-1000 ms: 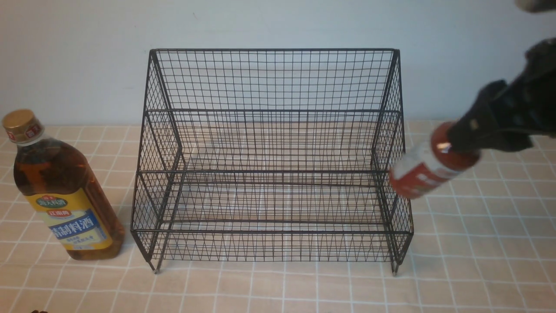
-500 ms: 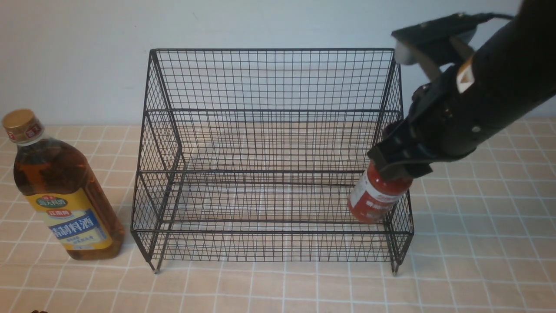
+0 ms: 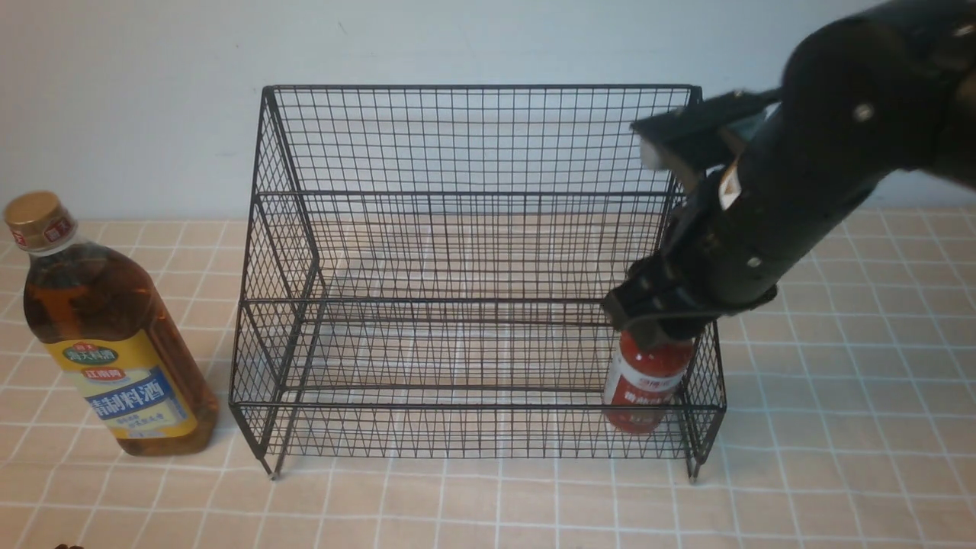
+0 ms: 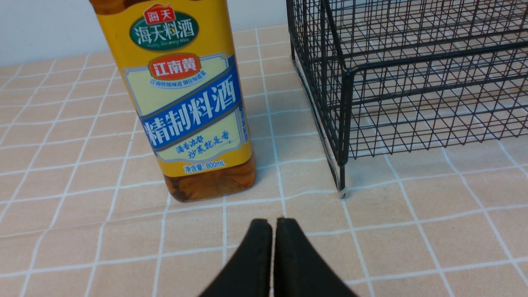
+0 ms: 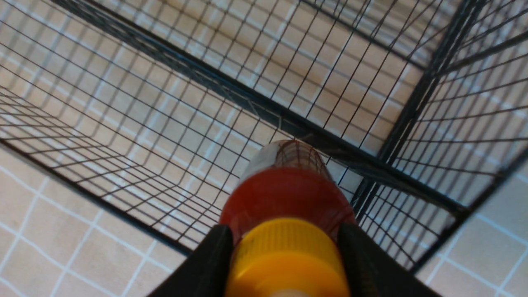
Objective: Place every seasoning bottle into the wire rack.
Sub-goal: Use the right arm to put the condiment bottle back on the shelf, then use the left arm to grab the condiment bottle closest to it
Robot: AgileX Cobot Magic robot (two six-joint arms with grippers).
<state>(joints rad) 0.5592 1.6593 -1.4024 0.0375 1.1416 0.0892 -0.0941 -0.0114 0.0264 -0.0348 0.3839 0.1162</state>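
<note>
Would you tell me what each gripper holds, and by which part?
The right gripper holds the red sauce bottle by its yellow cap; the left gripper holds nothing.

The wire rack [image 3: 473, 137] was black, in square-grid mesh; the large bottle [image 3: 107, 335] showed amber liquid, a gold cap and a yellow label with a blue band, green oval and red badge; the small bottle [image 3: 644, 381] was red with a white label and yellow cap; the tabletop [image 3: 839, 427] was peach, ruled in white squares; the left tool [image 4: 273, 225] and the right tool [image 5: 284, 233] were black.

In front view the right gripper [image 3: 656, 328] hid the red bottle's [image 3: 643, 385] cap; in left wrist view the amber bottle [image 4: 189, 107] beyond the left gripper [image 4: 273, 223] was cropped.
</note>
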